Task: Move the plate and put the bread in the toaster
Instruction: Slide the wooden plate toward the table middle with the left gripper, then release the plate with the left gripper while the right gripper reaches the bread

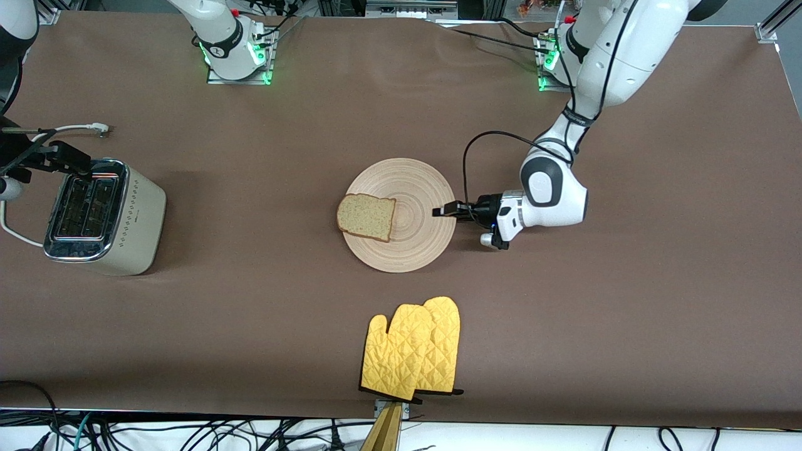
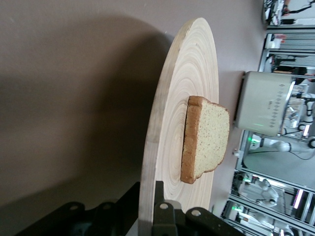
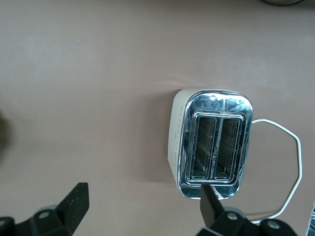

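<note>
Plate pinched at its rim by the left gripper, bread riding on it, toaster waiting empty.

The plate (image 1: pixel 401 215) is clamped at the edge toward the left arm's end of the tabletop (image 1: pixel 626 313) by the closed left gripper (image 1: pixel 446 211); the bread (image 1: pixel 366 217) lies on the plate's part toward the toaster (image 1: pixel 103 216) and slightly overhangs the rim. The plate is best kept level and moved slowly, so that the slice is not shed. The right gripper (image 3: pixel 142 206) is held wide open over the toaster, whose slots are seen empty. Yellow oven mitts (image 1: pixel 413 356) lie nearer the front camera than the plate.
</note>
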